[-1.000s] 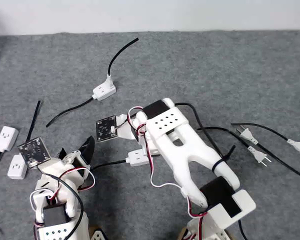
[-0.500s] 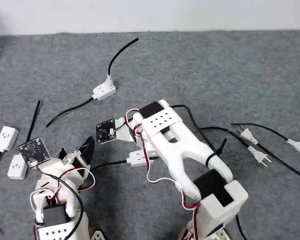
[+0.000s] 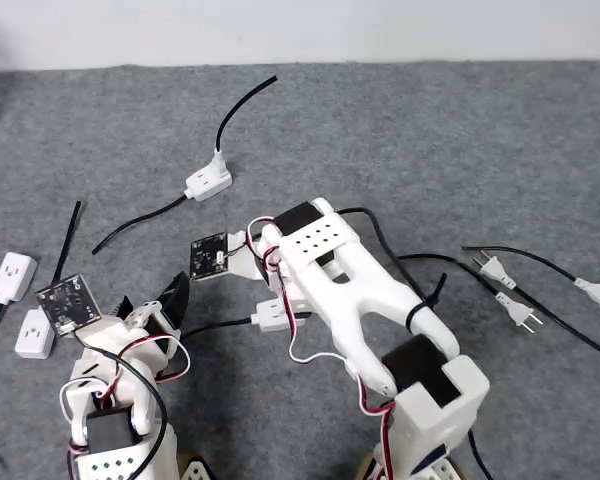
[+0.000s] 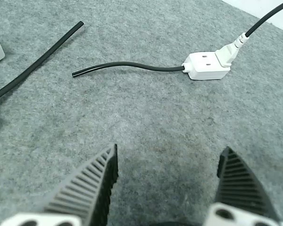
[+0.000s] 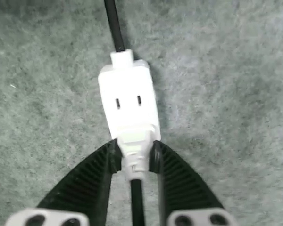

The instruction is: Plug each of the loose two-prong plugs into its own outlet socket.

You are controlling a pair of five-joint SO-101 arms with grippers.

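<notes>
In the right wrist view my right gripper (image 5: 135, 151) is shut on a white two-prong plug (image 5: 133, 140) that is pushed into the end of a white outlet socket (image 5: 128, 103); a black cable leaves the socket's far end. From above, that socket (image 3: 272, 317) lies under the right arm (image 3: 330, 262) at the table's middle. My left gripper (image 4: 167, 165) hangs open over bare carpet, nothing between its fingers. Beyond it lies another white socket (image 4: 205, 66) with a plug in it. Three loose plugs (image 3: 492, 268) (image 3: 518, 311) (image 3: 595, 292) lie at the right.
Two more white sockets (image 3: 13, 275) (image 3: 33, 333) lie at the left edge. Black cables (image 3: 130, 225) trail over the grey carpet (image 3: 430, 140), and some run under the right arm. The far side of the carpet is open.
The right arm has come down a little. The left arm has kept still.
</notes>
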